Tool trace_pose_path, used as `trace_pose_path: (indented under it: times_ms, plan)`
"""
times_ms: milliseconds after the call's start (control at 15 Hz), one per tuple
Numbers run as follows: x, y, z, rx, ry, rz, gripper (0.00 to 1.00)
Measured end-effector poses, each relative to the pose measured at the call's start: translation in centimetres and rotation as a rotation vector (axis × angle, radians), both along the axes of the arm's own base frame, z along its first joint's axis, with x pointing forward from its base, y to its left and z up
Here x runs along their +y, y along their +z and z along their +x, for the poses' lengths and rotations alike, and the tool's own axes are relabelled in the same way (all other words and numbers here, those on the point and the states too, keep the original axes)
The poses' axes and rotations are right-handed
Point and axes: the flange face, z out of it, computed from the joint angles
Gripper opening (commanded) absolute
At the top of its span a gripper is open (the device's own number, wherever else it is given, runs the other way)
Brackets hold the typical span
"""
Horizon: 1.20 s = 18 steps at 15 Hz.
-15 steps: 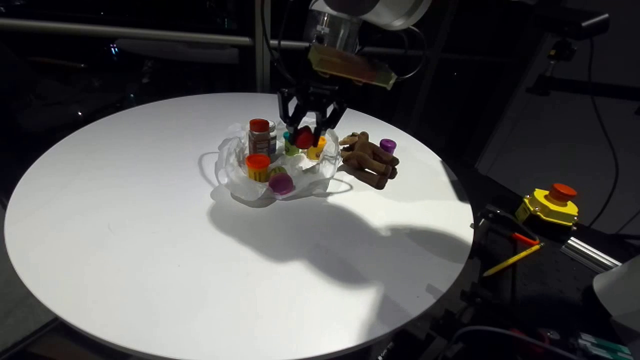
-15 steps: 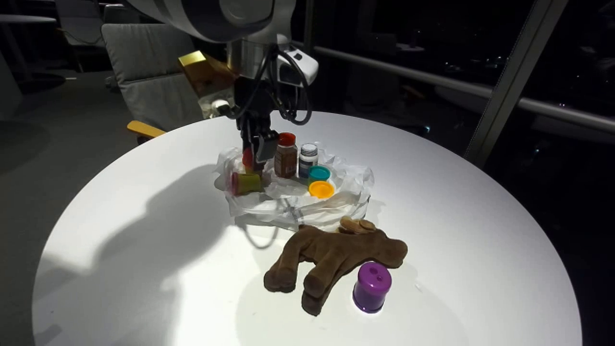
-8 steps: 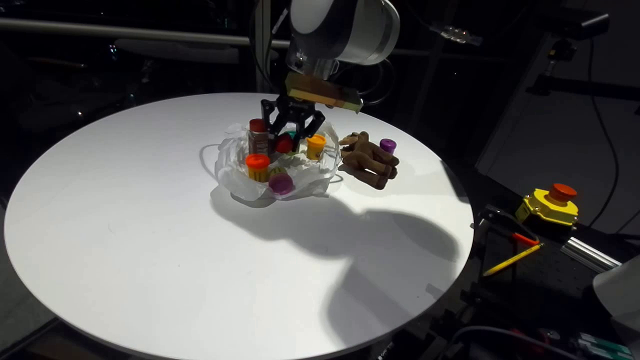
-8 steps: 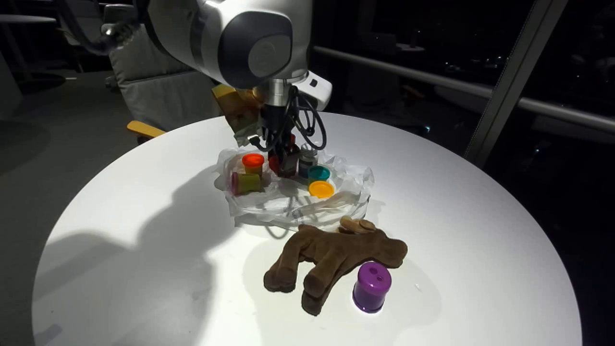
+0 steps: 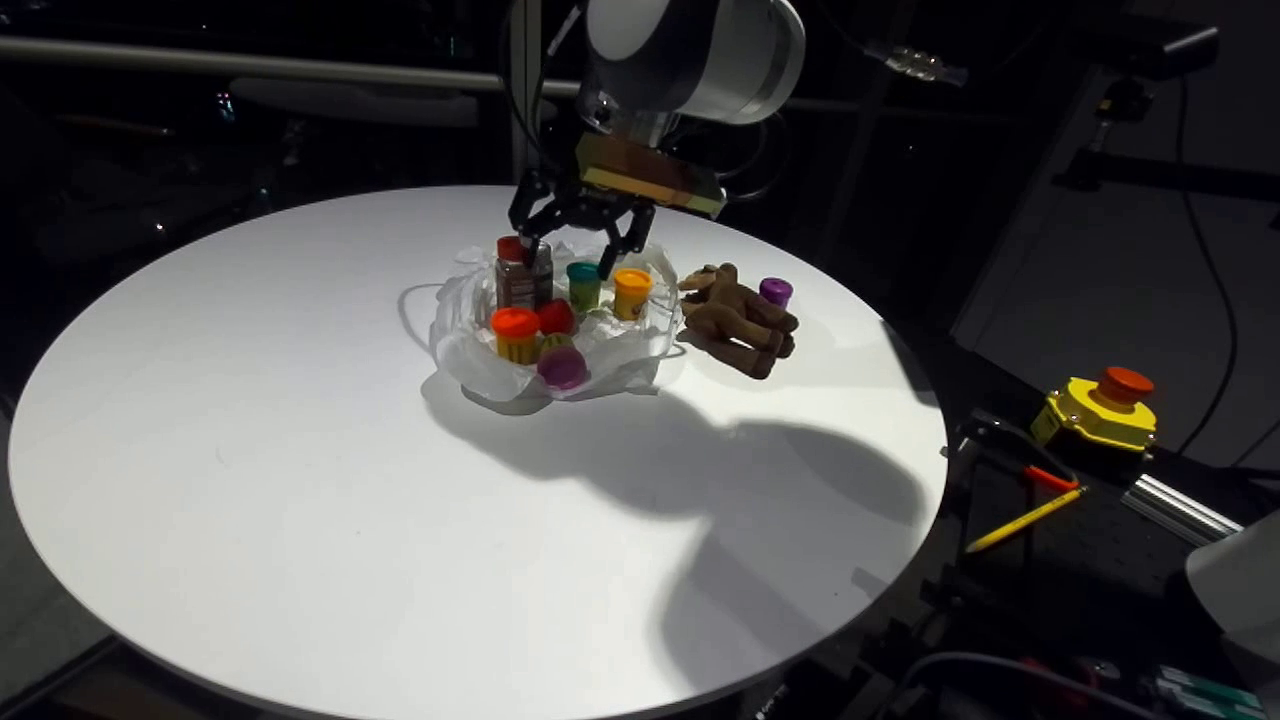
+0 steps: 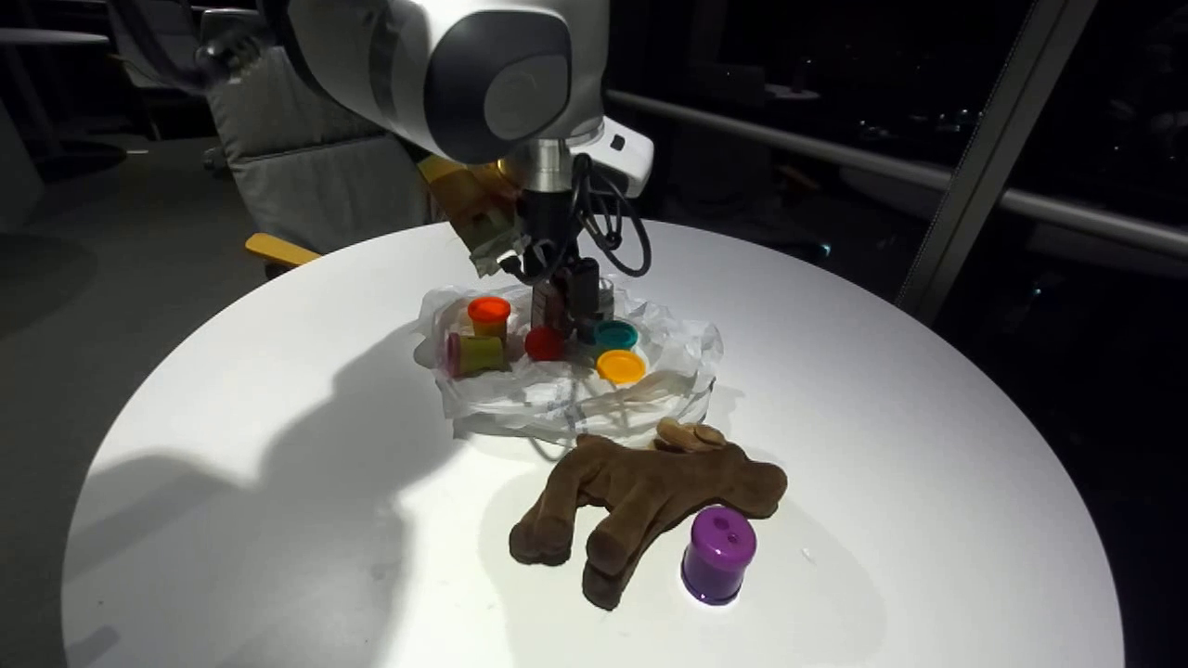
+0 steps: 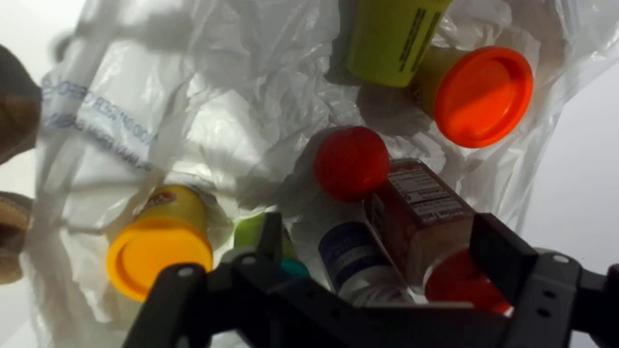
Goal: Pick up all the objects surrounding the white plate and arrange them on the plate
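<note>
Table: round white table (image 5: 250, 500), strongly lit, crossed by a broad grey shadow (image 5: 610, 470).
Room: dark; a metal rail (image 5: 250, 65) runs behind in both exterior views, and a grey chair (image 6: 306, 176) stands past the table's rim.
Side bench: black bench (image 5: 1090, 565) carrying a yellow box (image 5: 1090, 415) with a red button and a yellow stick (image 5: 1027, 518).
Plate: white plate (image 5: 460, 350), crinkled, translucent, wavy-rimmed, well in from the table's edge.
On the plate: red-lidded jar (image 7: 425, 208) and blue-labelled bottle (image 7: 358, 258) side by side; orange-lidded cup (image 6: 489, 314), teal-lidded cup (image 5: 584, 288) and yellow-lidded cup (image 5: 631, 295) upright; pink-lidded cup (image 6: 478, 354) on its side; red piece (image 7: 352, 163) just beside the jar.
Off the plate: brown plush toy (image 6: 650, 482) lying just beside the plate's rim, contact unclear; purple cup (image 6: 719, 557) standing beside the toy, nearer the table's edge.
Tool: the tool (image 5: 568, 262) is spread wide above the plate; in the wrist view one finger overlaps the jar's lid, touching or not cannot be told.
Moving room: tight among jar, bottle and teal-lidded cup; wider between the pink-lidded and yellow-lidded cups, and widest from plate to near rim.
</note>
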Motion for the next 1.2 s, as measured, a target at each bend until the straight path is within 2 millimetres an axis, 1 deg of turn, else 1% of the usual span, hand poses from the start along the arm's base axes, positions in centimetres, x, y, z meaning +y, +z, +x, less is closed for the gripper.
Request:
trace_pose_path:
  times_ms: [133, 200, 400, 600, 733, 867, 1000, 1067, 1200]
  plan:
    - [-1.3, 2.3, -1.7, 0.004, -0.004, -0.013, 1.00]
    - [-2.4, 3.4, -2.9, 0.022, -0.002, -0.037, 1.00]
    - [-6.8, 6.0, -7.4, 0.126, -0.006, -0.110, 1.00]
    - [-11.3, 8.0, -12.0, 0.236, -0.048, -0.121, 1.00]
    - [-13.6, 9.0, -14.2, 0.280, -0.078, -0.118, 1.00]
    - [-15.2, 9.4, -15.3, 0.300, -0.092, -0.128, 1.00]
    - [-15.9, 9.2, -15.5, 0.308, -0.098, -0.135, 1.00]
    - [-16.0, 8.7, -15.5, 0.313, -0.101, -0.135, 1.00]
    - [-16.2, 7.2, -15.4, 0.333, -0.107, -0.137, 1.00]
